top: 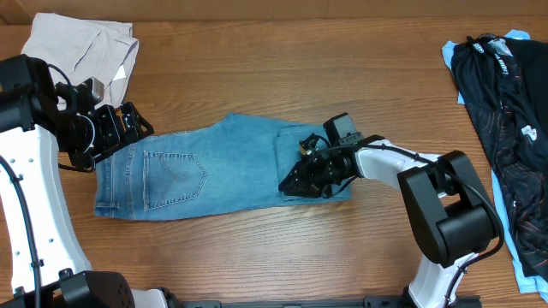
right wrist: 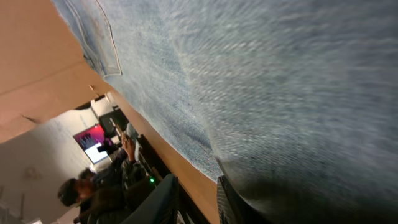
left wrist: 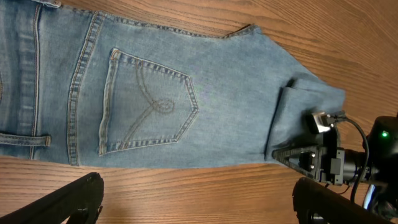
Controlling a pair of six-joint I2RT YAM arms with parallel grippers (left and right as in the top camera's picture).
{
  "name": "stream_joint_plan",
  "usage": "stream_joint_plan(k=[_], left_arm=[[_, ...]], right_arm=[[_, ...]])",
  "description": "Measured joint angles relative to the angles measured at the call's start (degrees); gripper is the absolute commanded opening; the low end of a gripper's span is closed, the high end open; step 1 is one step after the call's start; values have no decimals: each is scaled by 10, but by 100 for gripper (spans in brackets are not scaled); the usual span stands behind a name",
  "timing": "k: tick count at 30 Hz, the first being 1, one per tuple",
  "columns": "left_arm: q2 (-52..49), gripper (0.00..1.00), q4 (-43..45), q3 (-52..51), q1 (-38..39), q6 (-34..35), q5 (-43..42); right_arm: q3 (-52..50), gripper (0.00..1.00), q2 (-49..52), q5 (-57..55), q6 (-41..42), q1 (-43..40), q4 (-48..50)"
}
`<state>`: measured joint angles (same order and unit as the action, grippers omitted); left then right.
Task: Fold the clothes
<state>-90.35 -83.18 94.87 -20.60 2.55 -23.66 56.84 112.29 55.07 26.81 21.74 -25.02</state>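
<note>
Overhead, jeans (top: 214,162) folded, L hand (top: 137,125) open wide, empty, by waistband edge, R hand (top: 289,182) on fold, grip unclear

The jeans (top: 214,167) lie across the middle of the table (top: 300,60), waist toward the left edge and back pocket (top: 174,178) up, with the legs doubled back on top at the right end. My left gripper (top: 141,122) is at the waist's far corner, and my right gripper (top: 291,182) is on the doubled part. A crumpled garment (top: 81,47) lies in the far left corner, and a heap of clothes (top: 505,111) lies along the right edge.
</note>
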Motion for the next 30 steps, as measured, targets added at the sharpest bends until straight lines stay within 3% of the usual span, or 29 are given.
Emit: stream_joint_plan(k=[3,6,10,16,20,30], left_arm=[[0,100,0,0,0,0,0],[0,100,0,0,0,0,2],[0,100,0,0,0,0,9],[0,100,0,0,0,0,13],[0,100,1,0,0,0,14],[0,100,2,0,0,0,14]], right_arm=[[7,49,-9,-2,-2,-11,-16],[36,83,-42,-19,-26,-33,-72],[109,100,-108,-70,-85,-82,-181],[167,100,-164,-178,-174,-175,-263],[162,93,-148,-223,-224,-225,-272],[126,85,-51,-192,-316,-257,-266]])
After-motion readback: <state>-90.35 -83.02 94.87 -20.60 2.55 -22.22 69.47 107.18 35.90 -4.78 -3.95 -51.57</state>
